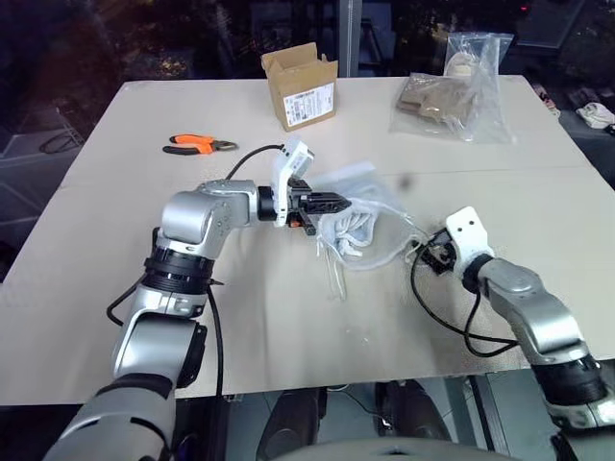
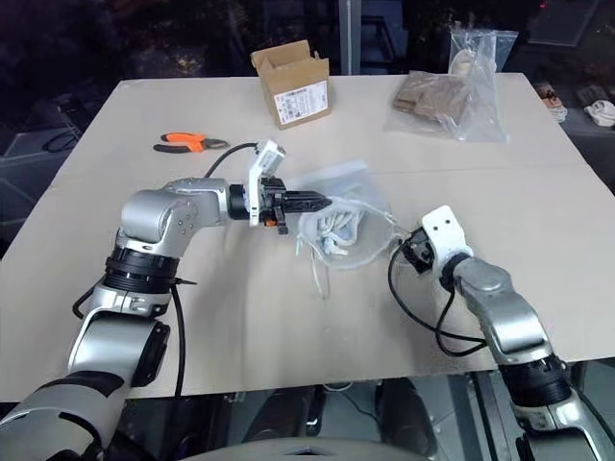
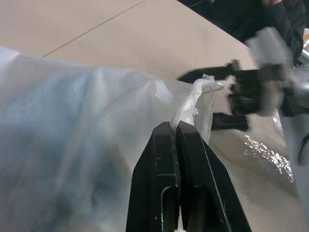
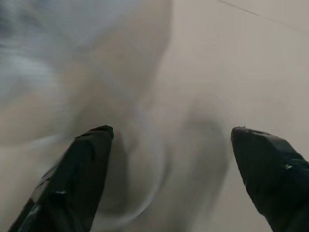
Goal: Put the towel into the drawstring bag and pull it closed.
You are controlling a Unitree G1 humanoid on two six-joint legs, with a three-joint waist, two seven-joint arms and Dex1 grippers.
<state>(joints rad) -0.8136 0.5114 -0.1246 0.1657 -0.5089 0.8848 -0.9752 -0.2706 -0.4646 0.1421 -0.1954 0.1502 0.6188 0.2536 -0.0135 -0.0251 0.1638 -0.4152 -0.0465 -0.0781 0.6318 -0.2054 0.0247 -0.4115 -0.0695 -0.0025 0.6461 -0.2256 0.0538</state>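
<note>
The table (image 1: 115, 288) under my arms is a broad, smooth beige board that takes up most of the head views. At the middle of the frame lies the drawstring bag (image 1: 360, 206), a thin, white, half-see-through pouch, crumpled and puffed, with its long axis running roughly from upper left to lower right. Thin white cord loops (image 1: 336, 264) trail from its mouth toward the bottom of the frame. I cannot make out the towel through the fabric; in my left wrist view the cloth only shows a faint bluish cast.

At upper right sits a crinkly clear plastic bag (image 1: 461, 91) with brown contents, and at top centre an open cardboard box (image 1: 300, 88) with a printed label. Orange-handled pliers (image 1: 197, 145) lie at upper left.

My left gripper (image 3: 176, 126) is clamped on a twisted bit of the bag's edge. My right gripper (image 4: 171, 133), just right of the bag, has its black fingers spread apart around blurred cord and holds nothing.
</note>
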